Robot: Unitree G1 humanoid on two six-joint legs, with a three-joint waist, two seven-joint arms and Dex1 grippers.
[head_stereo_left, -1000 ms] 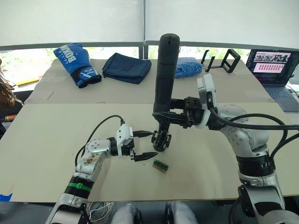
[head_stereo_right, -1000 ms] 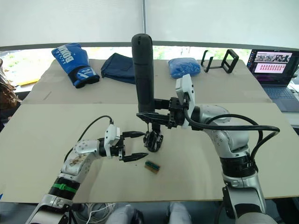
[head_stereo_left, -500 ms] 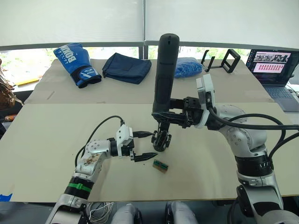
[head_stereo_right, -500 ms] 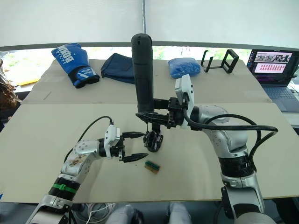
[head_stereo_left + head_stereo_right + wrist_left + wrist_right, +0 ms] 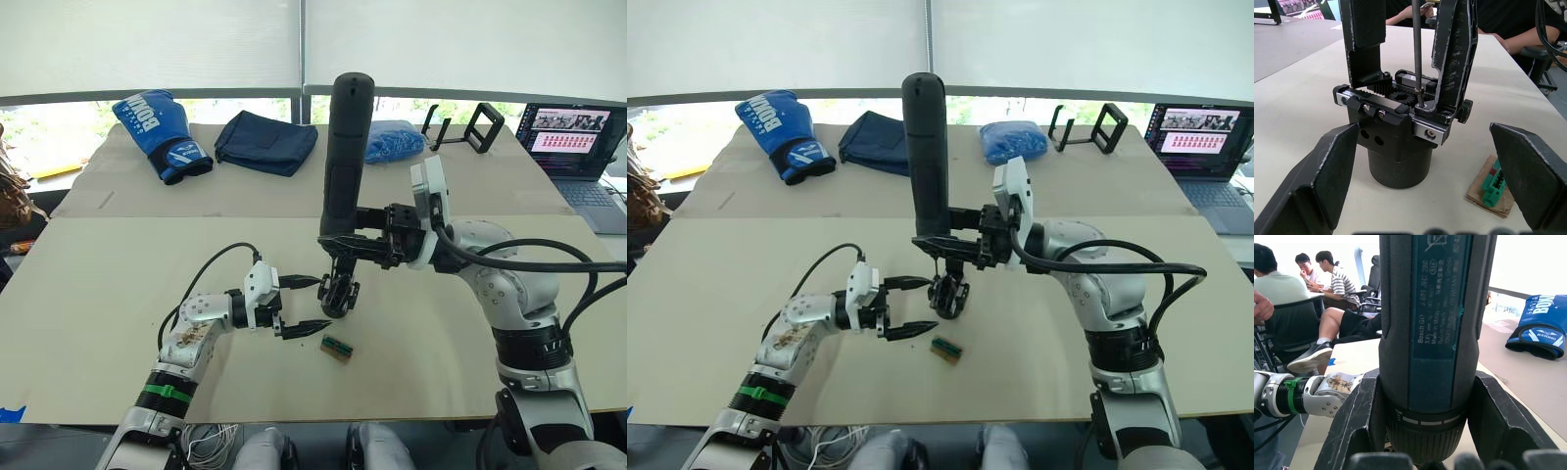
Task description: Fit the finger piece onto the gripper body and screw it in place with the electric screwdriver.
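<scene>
Screwdriver bit down on the gripper body, your right clamped, your left spread wide.

Your table [image 5: 98, 284] is the big tan surface; your right gripper [image 5: 345, 245] grips the electric screwdriver [image 5: 343, 147] upright, bit on a screw atop the gripper body [image 5: 1400, 127] (mid-table, standing). The finger piece [image 5: 1455, 54] stands upright on that body beside the bit. Your left gripper [image 5: 306, 305] sits just beside the body, holding nothing. A small green part [image 5: 336, 348] lies near.
</scene>
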